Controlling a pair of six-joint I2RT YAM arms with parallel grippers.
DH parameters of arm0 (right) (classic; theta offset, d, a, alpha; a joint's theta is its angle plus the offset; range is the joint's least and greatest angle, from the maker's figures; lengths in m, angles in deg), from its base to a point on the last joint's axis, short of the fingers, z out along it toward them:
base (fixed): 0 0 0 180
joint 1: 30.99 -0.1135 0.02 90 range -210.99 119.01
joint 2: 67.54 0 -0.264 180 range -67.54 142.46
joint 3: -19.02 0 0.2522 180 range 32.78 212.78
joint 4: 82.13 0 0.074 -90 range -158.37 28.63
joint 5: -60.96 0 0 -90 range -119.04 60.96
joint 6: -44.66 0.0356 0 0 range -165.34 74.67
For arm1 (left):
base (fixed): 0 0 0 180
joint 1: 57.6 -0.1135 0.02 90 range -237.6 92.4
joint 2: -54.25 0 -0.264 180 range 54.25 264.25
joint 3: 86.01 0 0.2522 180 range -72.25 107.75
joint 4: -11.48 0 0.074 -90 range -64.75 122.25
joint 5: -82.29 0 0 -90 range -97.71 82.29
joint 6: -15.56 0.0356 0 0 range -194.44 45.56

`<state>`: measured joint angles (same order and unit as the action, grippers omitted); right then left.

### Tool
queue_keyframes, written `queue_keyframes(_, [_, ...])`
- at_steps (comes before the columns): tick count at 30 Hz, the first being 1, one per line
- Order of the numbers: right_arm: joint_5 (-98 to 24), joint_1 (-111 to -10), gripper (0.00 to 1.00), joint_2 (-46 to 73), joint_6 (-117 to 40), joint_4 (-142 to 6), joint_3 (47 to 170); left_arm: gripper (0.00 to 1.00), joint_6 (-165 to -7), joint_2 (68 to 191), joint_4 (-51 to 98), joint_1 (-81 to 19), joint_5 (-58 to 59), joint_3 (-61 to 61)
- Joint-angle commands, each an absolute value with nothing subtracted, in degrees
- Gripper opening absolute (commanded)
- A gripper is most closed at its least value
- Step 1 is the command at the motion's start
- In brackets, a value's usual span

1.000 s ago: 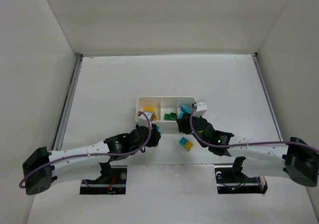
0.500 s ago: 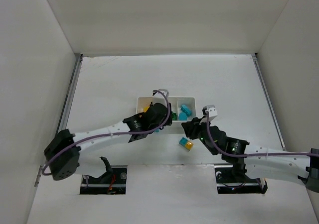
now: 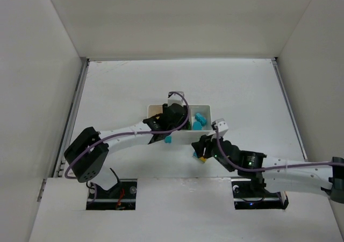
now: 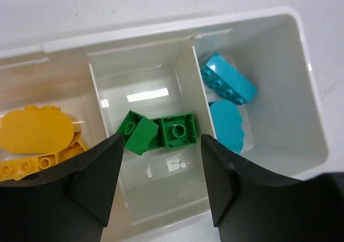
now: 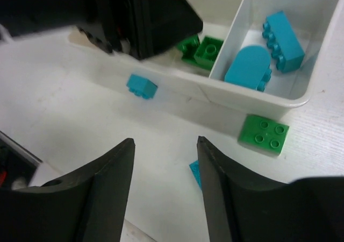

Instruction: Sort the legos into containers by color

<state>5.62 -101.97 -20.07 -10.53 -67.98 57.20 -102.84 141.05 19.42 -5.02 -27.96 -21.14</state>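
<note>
a: so where are we in the sort? our left gripper [image 4: 161,164] hangs over the middle compartment of the tray [image 4: 309,107], jaws apart, nothing between them; two green legos [image 4: 178,130] lie right under it, yellow legos [image 4: 35,130] sit in the compartment on one side and cyan legos [image 4: 228,86] in the other; reads to us like the drop-off step for green.

b: yeah, we'd say the same; mostly sorted, not finished; our right gripper [image 5: 165,156] is spread wide and empty too, low over the table [image 5: 64,118] in front of the tray; loose stuff down there: a flat green brick [image 5: 264,134] just beside the tray's outer wall, a small cyan brick [image 5: 142,86] near that wall further along, and another cyan piece [image 5: 194,172] peeking out by one finger.

a: so the next move is the right one settling over one of those, closing, lifting, then carrying it to the matching compartment; they're tiny next to the fingers, so we'd want it well centred.

b: stuff we can't see: that cyan piece is mostly cut off by the finger; from above both grippers cover whatever's under them; there's a yellow speck [image 3: 202,158] by the right one and we can't tell what it is; the yellow compartment is half behind a left finger.
</note>
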Motion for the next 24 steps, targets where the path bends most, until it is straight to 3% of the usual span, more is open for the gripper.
queue_keyframes(1, [3.7, -103.2, 0.6, -11.8, -10.7, -71.8, 60.5, 0.57, -101.8, 134.9, 16.4, -6.7, -28.2, -19.2])
queue_keyframes(8, [12.6, -109.0, 0.72, 12.0, -10.4, -87.5, 67.2, 0.57, -103.9, 120.9, 16.5, -9.5, -28.5, -27.2])
queue_keyframes(14, [23.2, -111.6, 0.8, 30.6, -9.0, -89.6, 77.9, 0.57, -107.6, 107.4, 18.2, -10.8, -29.9, -38.2])
queue_keyframes(24, [28.2, -110.6, 0.74, 43.9, 0.3, -80.3, 88.0, 0.57, -110.1, 94.3, 24.9, -12.4, -31.5, -47.4])
